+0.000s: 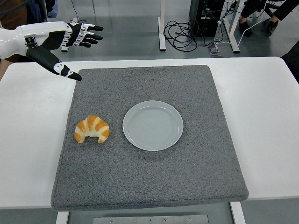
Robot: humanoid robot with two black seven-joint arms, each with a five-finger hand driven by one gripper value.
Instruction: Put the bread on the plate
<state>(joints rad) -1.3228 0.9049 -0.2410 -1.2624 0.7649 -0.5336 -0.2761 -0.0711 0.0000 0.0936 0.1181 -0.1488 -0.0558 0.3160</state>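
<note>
A golden croissant lies on the left part of a grey mat. A pale round plate sits empty at the mat's middle, just right of the croissant. My left hand hovers at the far left, above the table's back edge and well behind the croissant. Its fingers are spread and its thumb points down toward the mat's back left corner. It holds nothing. My right hand is out of view.
The mat lies on a white table. Behind the table are table legs, cables on the floor and a person's legs at the top right. A person's sleeve shows at the top left.
</note>
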